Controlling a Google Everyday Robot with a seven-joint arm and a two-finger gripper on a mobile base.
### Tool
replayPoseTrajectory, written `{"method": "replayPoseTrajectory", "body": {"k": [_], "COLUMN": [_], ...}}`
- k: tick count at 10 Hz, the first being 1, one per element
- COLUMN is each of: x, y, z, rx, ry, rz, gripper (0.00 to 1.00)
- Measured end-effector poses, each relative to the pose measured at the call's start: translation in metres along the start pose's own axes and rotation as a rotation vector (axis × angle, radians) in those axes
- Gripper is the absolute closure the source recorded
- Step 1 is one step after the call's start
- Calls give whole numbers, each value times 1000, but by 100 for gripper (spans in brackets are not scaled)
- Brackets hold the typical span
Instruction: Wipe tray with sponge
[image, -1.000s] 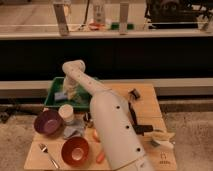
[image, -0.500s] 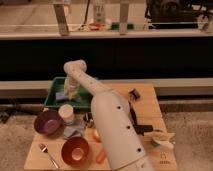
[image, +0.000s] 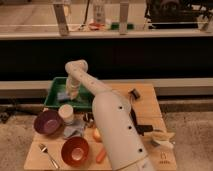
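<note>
The green tray (image: 54, 86) sits at the table's back left. My white arm bends down into it, and the gripper (image: 72, 94) hangs low over the tray floor near its middle. The blue-grey sponge (image: 62, 96) lies in the tray just left of the gripper, touching it or very close. The arm hides the right part of the tray.
In front of the tray stand a white cup (image: 66, 113), a purple bowl (image: 47, 122), a grey-blue cloth (image: 73, 132) and an orange bowl (image: 75, 149). A fork (image: 48, 155) and a carrot (image: 101, 154) lie near the front edge. To the right are a banana (image: 162, 137) and black objects (image: 134, 94).
The arm's bent upper part has shifted slightly to the right. The gripper stays low in the tray beside the sponge.
</note>
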Motion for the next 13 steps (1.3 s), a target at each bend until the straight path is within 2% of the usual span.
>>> {"method": "replayPoseTrajectory", "body": {"k": [10, 11, 13], "x": [2, 4, 22], "y": [2, 4, 19], "z": [-1, -3, -22], "rx": [5, 15, 76], "ry": [1, 1, 9], "rz": [6, 2, -35], "gripper": [64, 64, 64]}}
